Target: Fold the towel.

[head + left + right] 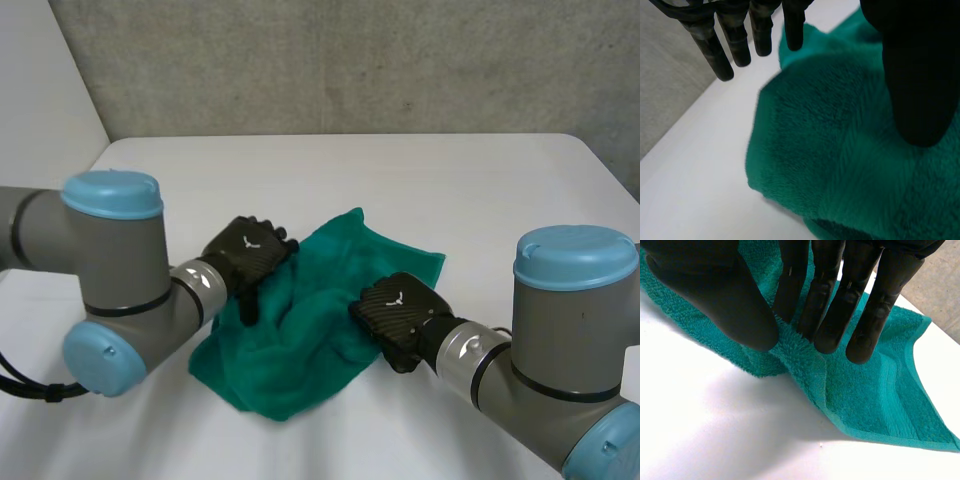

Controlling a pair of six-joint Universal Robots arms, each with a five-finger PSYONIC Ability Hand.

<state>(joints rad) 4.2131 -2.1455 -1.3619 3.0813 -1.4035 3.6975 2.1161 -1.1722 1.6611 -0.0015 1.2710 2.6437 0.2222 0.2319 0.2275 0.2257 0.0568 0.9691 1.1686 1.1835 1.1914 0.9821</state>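
Note:
A green towel (300, 330) lies crumpled in a loose heap on the white table (420, 190). My left hand (248, 255) hovers over the towel's left side, fingers (735, 40) straight and spread, thumb apart, nothing between them. In the left wrist view the towel (840, 150) lies under the palm. My right hand (395, 312) rests at the towel's right edge. In the right wrist view its fingers (832, 295) and thumb pinch a raised fold of the towel (880, 390), whose hemmed corner lies flat past the fingertips.
The table's far edge meets a grey concrete wall (350, 60). Bare white tabletop surrounds the towel on all sides. Both grey arms with light-blue caps (112, 195) reach in from the near corners.

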